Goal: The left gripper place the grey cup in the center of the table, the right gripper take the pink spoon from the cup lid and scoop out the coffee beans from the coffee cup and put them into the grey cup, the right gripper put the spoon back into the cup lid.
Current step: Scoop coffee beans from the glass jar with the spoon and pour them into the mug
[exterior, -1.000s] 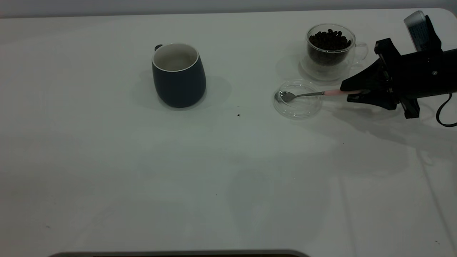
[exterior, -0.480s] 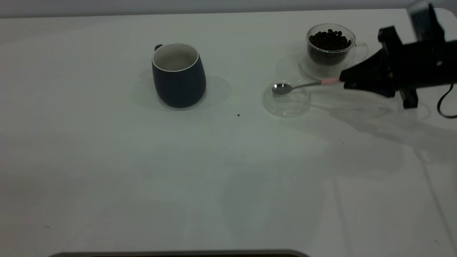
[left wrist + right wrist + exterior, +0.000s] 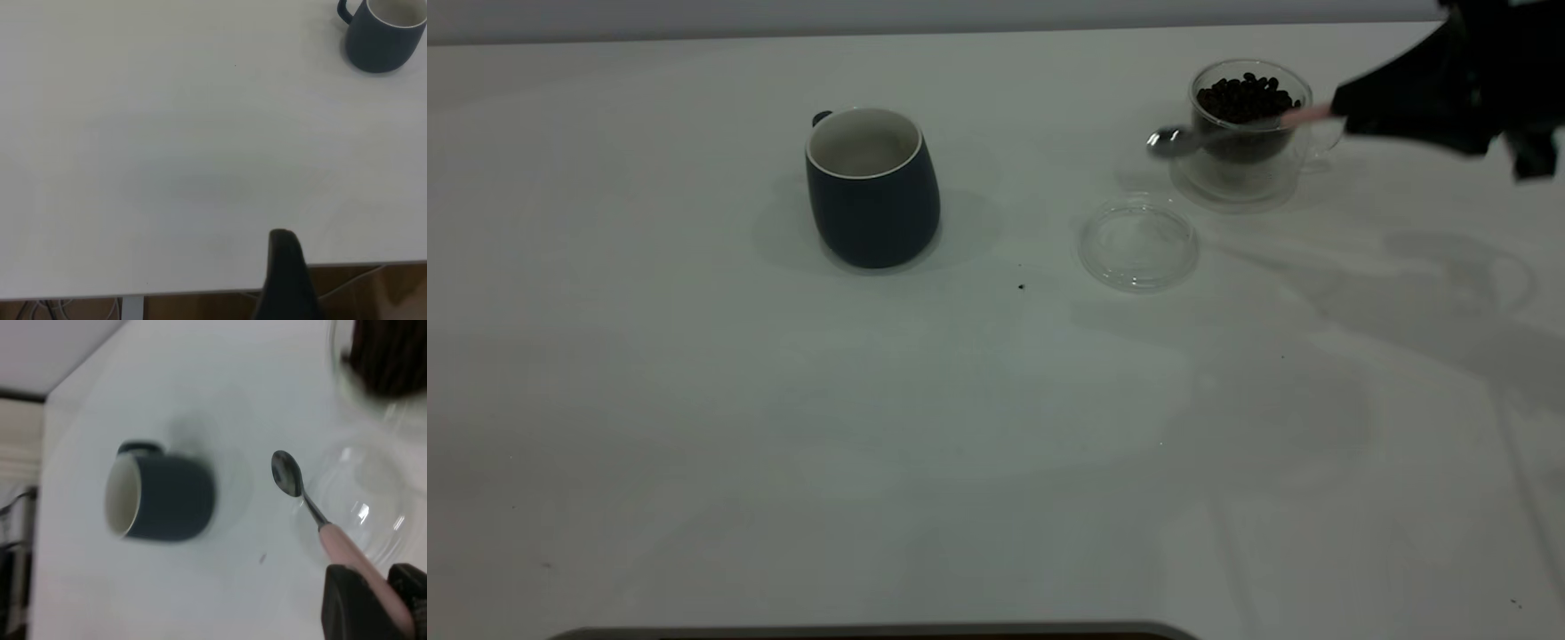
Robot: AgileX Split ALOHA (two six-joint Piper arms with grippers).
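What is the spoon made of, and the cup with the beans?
The pink spoon looks like shiny metal at its bowl, which gleams, with a matte pink handle, maybe plastic. The coffee cup looks like clear glass: the coffee beans show through its wall.

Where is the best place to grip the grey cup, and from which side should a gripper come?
Grip the grey cup at its open rim from above, one finger inside and one outside. It stands upright, its body bulges toward the base, and its handle is small and at the back.
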